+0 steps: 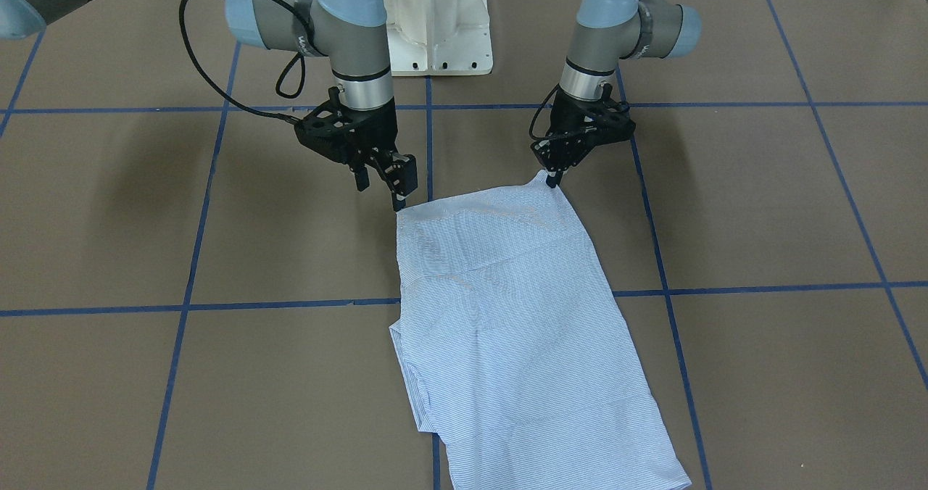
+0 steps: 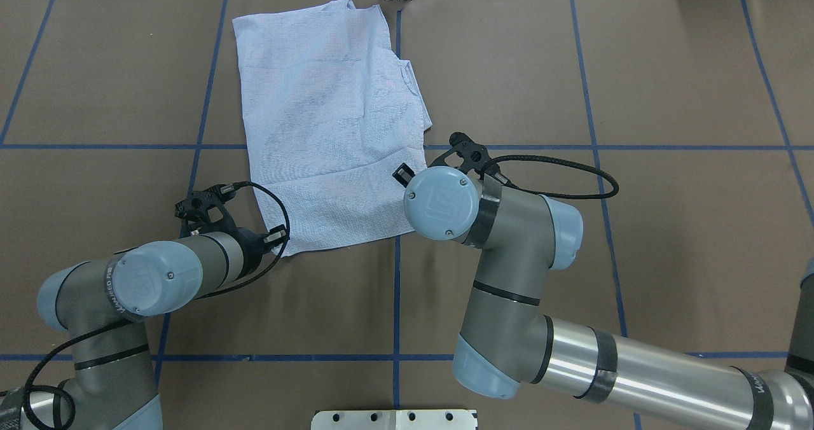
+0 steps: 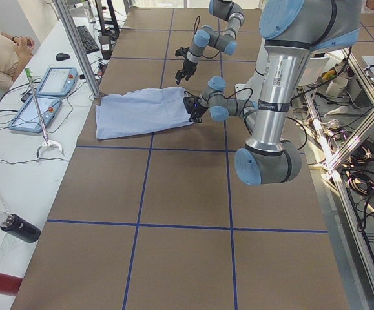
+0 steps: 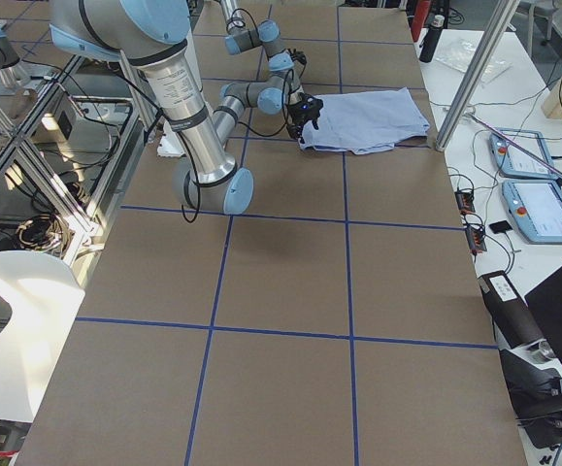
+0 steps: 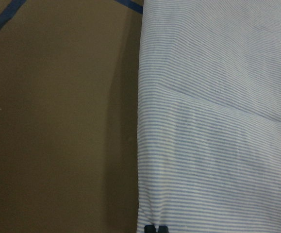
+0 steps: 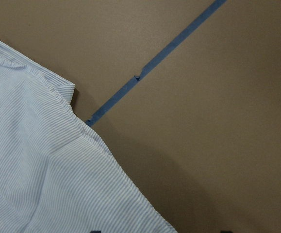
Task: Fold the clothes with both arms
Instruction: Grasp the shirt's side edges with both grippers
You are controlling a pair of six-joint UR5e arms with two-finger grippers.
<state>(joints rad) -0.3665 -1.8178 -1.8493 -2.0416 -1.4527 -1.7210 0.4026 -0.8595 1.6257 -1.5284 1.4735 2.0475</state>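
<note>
Shirt [image 1: 507, 316]: light, limp, likely to sag when lifted. Left jaws clenched on one corner. Right jaws open, the other corner below them, probably the best hold.

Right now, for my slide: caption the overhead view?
Left pincer and right pincer at the near corners of the shirt.

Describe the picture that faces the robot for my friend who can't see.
A folded blue-striped shirt lies on a brown table marked with blue tape lines. At the shirt's edge nearest the robot, the left hand pinches one corner, and the right hand hangs open at the other.
</note>
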